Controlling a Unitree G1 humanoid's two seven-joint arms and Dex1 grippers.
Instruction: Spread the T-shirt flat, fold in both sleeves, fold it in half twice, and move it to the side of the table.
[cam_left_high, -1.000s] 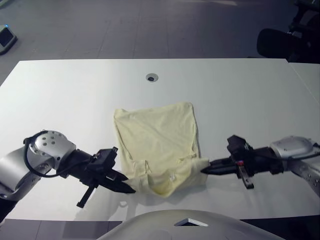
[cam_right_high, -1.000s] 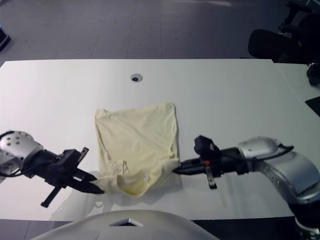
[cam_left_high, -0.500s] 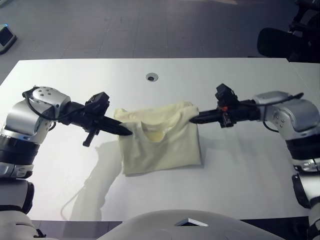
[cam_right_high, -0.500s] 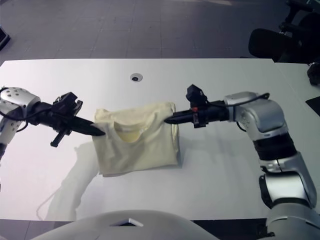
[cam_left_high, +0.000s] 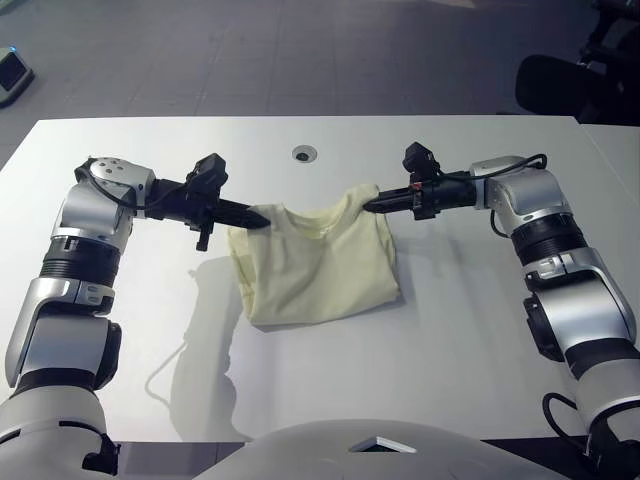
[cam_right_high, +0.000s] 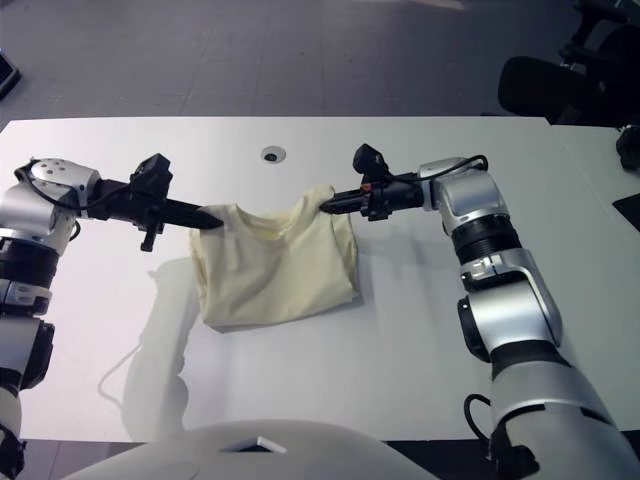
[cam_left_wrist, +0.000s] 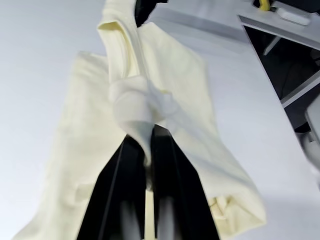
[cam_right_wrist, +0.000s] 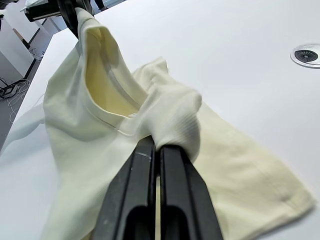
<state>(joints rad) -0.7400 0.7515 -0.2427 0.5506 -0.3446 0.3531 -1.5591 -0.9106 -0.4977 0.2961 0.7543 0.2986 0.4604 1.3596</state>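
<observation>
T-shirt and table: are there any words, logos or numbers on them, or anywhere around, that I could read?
No text can be read.
T-shirt: plain pale yellow, no print or label legible.
Table: white, no markings; its round port carries no legible sign.
Small device on the floor beyond: too small to read.

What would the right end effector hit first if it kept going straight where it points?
The right end effector pinches the T-shirt, so that cloth comes first; past it, probably the left end effector facing it, though depth is unclear.
</observation>
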